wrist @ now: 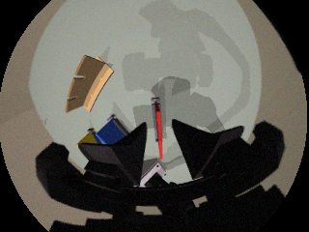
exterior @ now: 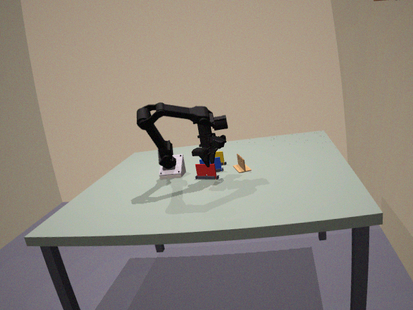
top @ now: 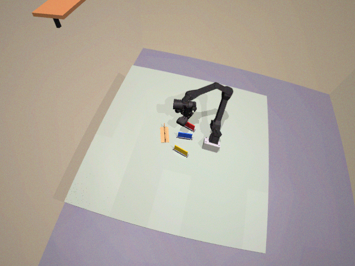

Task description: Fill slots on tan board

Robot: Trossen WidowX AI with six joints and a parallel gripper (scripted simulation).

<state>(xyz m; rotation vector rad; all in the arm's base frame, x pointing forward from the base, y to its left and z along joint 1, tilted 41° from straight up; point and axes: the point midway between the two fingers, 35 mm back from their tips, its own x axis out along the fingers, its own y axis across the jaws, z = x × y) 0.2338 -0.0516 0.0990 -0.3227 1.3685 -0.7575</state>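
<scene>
The gripper [top: 182, 123] [exterior: 208, 164] [wrist: 159, 123] is pointing down over the red board [top: 189, 126] [exterior: 205, 170] [wrist: 158, 127], its fingers standing partly open on either side of the board's line and gripping nothing. The red, blue [top: 184, 135] [exterior: 217, 163] [wrist: 111, 131] and yellow [top: 181, 150] [exterior: 219, 156] [wrist: 87, 139] boards are standing in separate holders on the bench [top: 137, 172] [exterior: 266, 200] [wrist: 53, 72]. The tan board [top: 164, 134] [exterior: 241, 161] [wrist: 82, 82] is standing upright near them, two open slots showing in the wrist view. The arm [top: 221, 110] [exterior: 176, 111] is arching from its pale base [top: 210, 146] [exterior: 180, 166] [wrist: 154, 172].
</scene>
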